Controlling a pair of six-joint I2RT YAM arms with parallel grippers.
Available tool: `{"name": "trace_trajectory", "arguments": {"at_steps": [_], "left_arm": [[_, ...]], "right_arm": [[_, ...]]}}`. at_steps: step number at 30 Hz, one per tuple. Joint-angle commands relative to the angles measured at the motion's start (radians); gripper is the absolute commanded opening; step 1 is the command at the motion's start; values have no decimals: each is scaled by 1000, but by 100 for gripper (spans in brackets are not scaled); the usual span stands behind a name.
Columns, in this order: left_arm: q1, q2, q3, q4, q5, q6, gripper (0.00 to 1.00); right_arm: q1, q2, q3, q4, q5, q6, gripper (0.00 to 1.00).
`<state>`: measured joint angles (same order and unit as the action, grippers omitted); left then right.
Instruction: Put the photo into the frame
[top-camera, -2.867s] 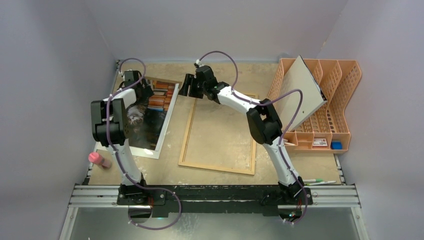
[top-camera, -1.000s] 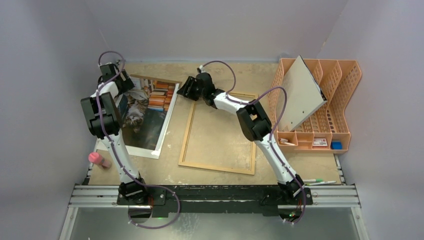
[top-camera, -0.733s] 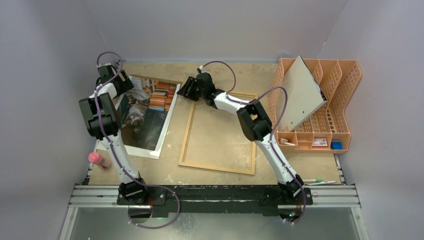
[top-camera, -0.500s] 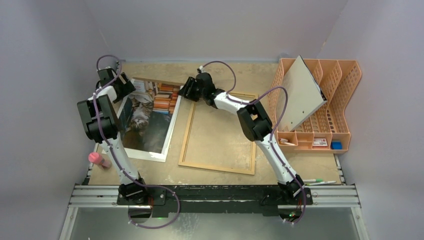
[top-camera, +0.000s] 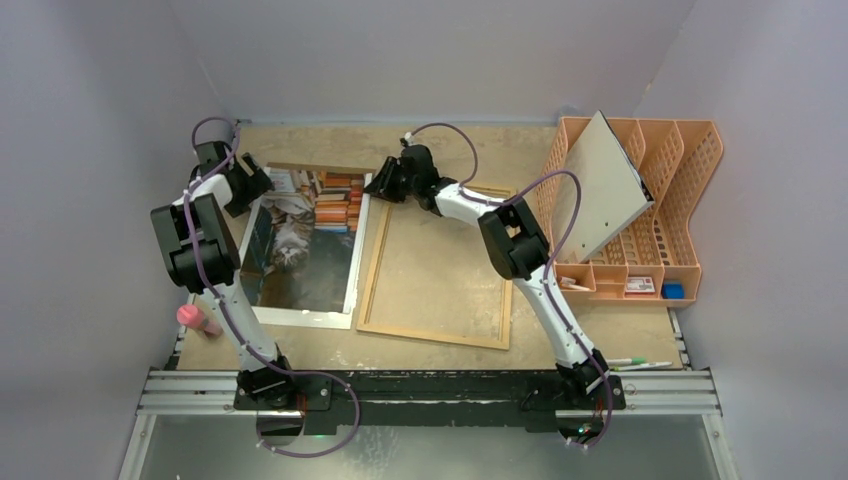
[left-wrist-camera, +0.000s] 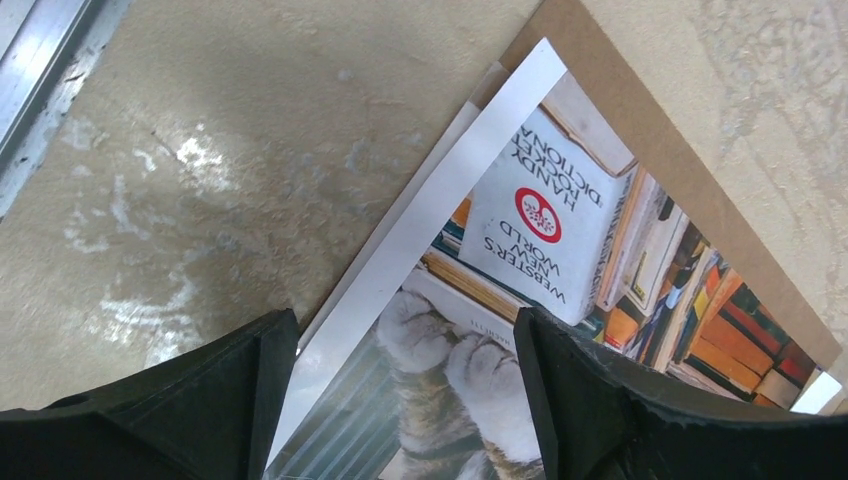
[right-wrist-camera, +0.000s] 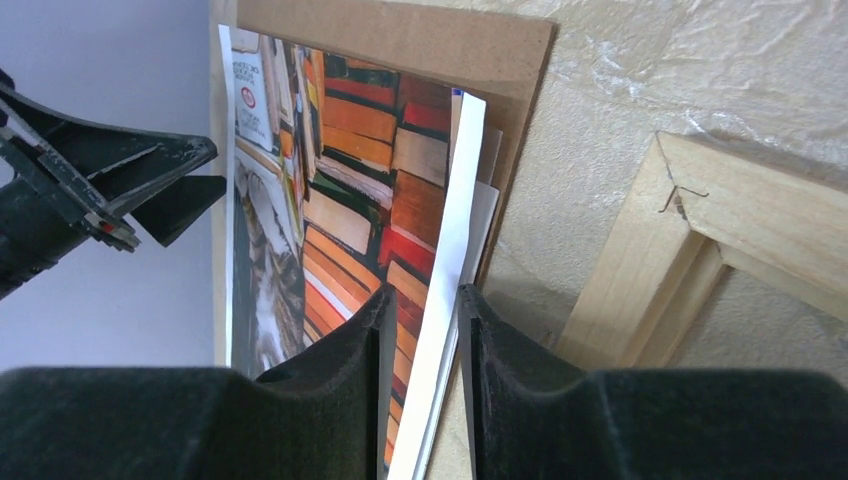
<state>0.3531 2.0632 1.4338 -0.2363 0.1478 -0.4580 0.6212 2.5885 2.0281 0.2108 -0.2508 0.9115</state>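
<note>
The photo (top-camera: 300, 240), a cat among orange books under a white mat (left-wrist-camera: 440, 200), lies left of the frame (top-camera: 372, 262) on a brown backing (top-camera: 310, 166). My right gripper (top-camera: 382, 187) is at the photo's far right edge. In the right wrist view its jaws (right-wrist-camera: 423, 300) are partly open around that white-bordered edge, with the photo (right-wrist-camera: 340, 200) to the left and the frame's corner (right-wrist-camera: 690, 230) to the right. My left gripper (top-camera: 247, 186) hangs open over the photo's far left corner. In the left wrist view, between its jaws (left-wrist-camera: 400, 325), the photo (left-wrist-camera: 560, 210) shows untouched.
An orange file rack (top-camera: 660, 215) stands at the right with a grey-white board (top-camera: 600, 185) leaning in it. A pink object (top-camera: 197, 320) lies at the near left edge. Pens (top-camera: 632, 363) lie near the right base. The back wall is close behind both grippers.
The photo and mat slid right and turned, their right edge now beside the frame's left rail. The right gripper moved with them and its jaws narrowed. The left gripper shifted slightly left.
</note>
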Motion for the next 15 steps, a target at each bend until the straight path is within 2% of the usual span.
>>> {"name": "trace_trajectory", "arguments": {"at_steps": [1, 4, 7, 10, 15], "left_arm": [[-9, -40, 50, -115, -82, -12, 83], [-8, -68, 60, -140, -250, -27, 83], [-9, -99, 58, -142, -316, -22, 84], [-8, -124, 60, -133, -298, -2, 85], [-11, -151, 71, -114, -183, 35, 84]], "right_arm": [[-5, -48, -14, 56, -85, -43, 32], [-5, -51, -14, 46, -62, -42, 36], [-6, -55, -4, 15, 12, -51, 46], [-12, -55, 26, -26, 98, -67, 49], [-17, -27, 78, -32, 154, -122, 48]]}}
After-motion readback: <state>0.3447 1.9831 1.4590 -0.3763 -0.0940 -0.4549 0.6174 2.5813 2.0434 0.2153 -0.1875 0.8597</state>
